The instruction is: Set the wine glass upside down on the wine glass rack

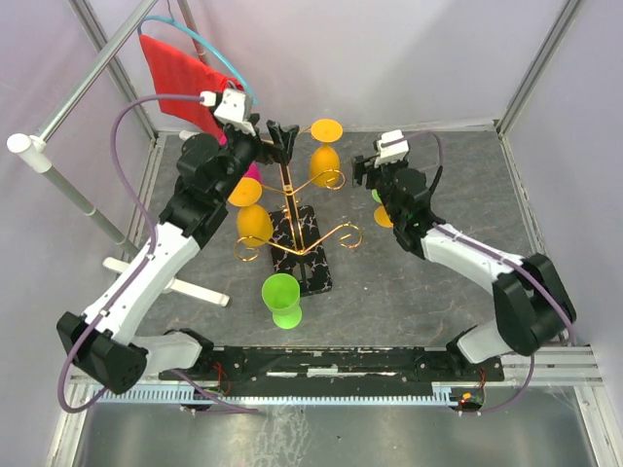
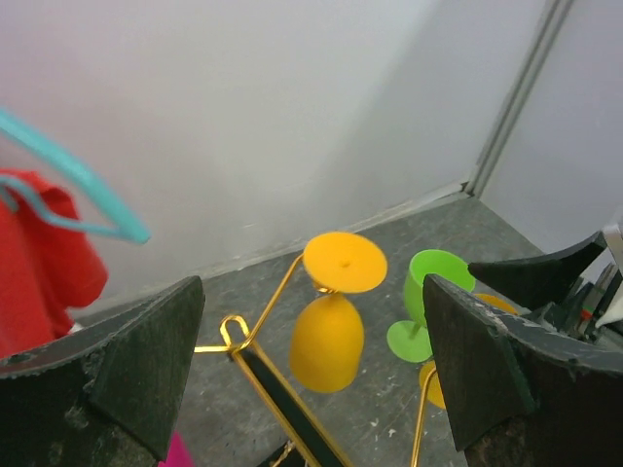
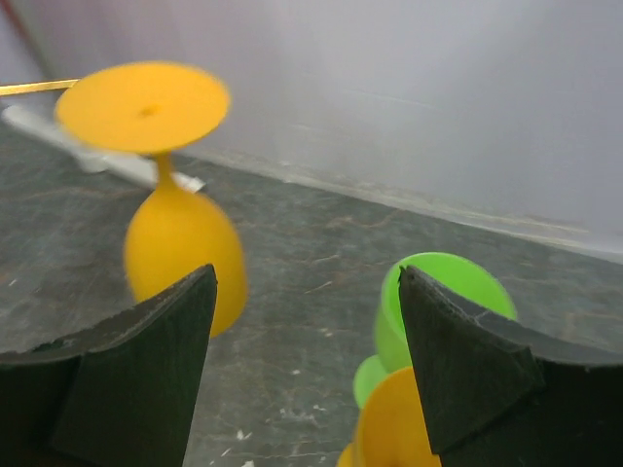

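While parted wide and empty above rack [image 1: 311, 263]: left claw [image 2: 313, 287]. Right claw [image 3: 307, 282] open too, empty, near far orange glass [image 1: 324, 163] hanging inverted.

I see a red cloth [image 1: 177, 76] on a teal hanger [image 2: 78, 178] far left, beside a metal rail [image 1: 102, 68]; a white stand [image 1: 200, 291] sits below.

One wine glass rack [image 1: 311, 263]. Three orange: rear hanging glass [image 1: 324, 163], left hanging glass [image 1: 255, 224], loose orange glass [image 3: 389, 428] right of the rack. Two green: front green glass [image 1: 282, 297], right green glass [image 3: 443, 292]. One pink piece [image 1: 252, 173] (mostly hidden).
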Controlling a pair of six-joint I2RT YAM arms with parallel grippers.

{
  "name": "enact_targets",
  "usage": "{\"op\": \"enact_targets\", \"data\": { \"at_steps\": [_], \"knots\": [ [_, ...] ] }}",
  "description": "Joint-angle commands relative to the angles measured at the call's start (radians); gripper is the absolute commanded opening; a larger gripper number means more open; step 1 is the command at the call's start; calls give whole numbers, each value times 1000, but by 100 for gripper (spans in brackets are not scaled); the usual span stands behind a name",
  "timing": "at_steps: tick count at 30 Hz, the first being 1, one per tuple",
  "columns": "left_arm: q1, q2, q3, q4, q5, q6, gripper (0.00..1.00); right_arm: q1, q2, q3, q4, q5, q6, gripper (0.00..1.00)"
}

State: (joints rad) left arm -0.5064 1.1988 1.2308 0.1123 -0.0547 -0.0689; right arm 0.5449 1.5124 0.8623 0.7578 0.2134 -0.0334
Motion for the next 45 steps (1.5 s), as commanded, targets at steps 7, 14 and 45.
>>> {"op": "enact_targets", "data": {
  "at_steps": [7, 14, 45],
  "knots": [
    [-2, 211, 303, -89, 264, 69, 99, -111, -185, 252, -773, 267, 212, 87],
    [-3, 309, 403, -176, 358, 81, 99, -161, -165, 347, -1030, 232, 258, 89],
    [-3, 245, 371, -290, 240, 84, 99, -268, -110, 261, -990, 75, 336, 83]
  ]
}}
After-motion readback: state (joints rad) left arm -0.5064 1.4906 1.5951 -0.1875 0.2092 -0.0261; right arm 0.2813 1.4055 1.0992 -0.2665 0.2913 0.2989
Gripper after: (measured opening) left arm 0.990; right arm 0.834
